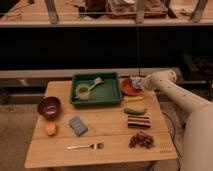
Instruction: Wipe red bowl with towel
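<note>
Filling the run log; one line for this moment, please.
gripper: at red bowl | towel: at gripper | bowl: right of green tray
</note>
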Controlling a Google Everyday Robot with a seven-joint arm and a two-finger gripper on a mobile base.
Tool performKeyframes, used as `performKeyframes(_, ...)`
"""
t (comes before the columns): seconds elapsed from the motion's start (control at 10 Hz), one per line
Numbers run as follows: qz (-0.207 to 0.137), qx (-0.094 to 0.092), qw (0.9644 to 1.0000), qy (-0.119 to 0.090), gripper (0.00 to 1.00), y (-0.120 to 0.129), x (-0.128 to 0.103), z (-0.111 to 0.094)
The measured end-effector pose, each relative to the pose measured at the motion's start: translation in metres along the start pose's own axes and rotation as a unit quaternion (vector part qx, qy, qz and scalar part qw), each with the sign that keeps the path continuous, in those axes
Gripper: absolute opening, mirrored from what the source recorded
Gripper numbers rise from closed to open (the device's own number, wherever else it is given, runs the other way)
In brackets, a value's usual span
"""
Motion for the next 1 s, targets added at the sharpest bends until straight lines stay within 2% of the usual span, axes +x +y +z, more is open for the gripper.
performKeyframes(0.1, -0.003, 0.004, 1.0000, 0.004, 0.00, -0.003, -0.002, 0.004)
performKeyframes(0.3, -0.011, 0.004, 0.9999, -0.006, 0.00, -0.002, -0.035, 0.017)
performKeyframes(0.4, -0.015, 0.004, 0.9998, -0.010, 0.00, -0.001, -0.043, 0.019)
performKeyframes(0.7, -0.041, -0.009, 0.9987, -0.028, 0.00, 0.015, -0.068, 0.021)
performKeyframes(0.8, -0.046, -0.016, 0.9982, -0.035, 0.00, 0.022, -0.073, 0.019)
performKeyframes(1.0, -0.051, -0.024, 0.9977, -0.038, 0.00, 0.034, -0.064, 0.008)
